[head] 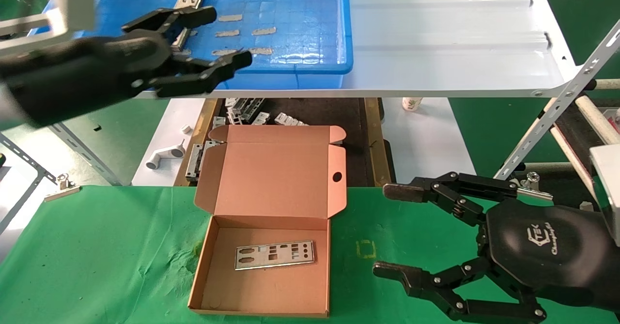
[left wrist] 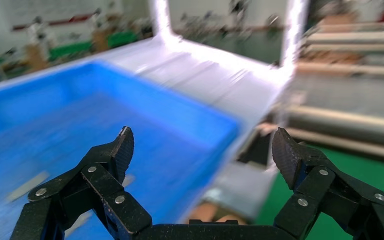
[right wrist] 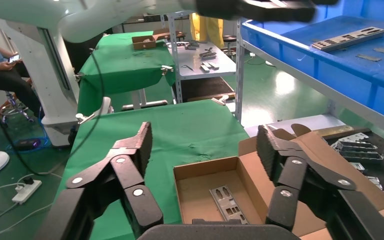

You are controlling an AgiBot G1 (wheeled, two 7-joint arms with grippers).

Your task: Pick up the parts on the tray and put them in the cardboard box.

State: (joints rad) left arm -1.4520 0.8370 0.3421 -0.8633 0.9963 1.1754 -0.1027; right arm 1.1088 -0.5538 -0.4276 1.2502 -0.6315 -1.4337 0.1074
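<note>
My head camera looks down over all; each wrist camera peers past my fingers, sharing the shallow blue plastic tray (head: 290,48).

Left gripper (head: 213,53) raised high and extended forward, fingers spread wide, nothing held between pads (left wrist: 124,145). Left forearm angled in from the left side, wrist roughly level. Right gripper (head: 392,232) low and near the body, fingers likewise spread wide with a clear gap, nothing gripped. Right wrist turned so fingers point leftward, well apart from the left gripper.
</note>
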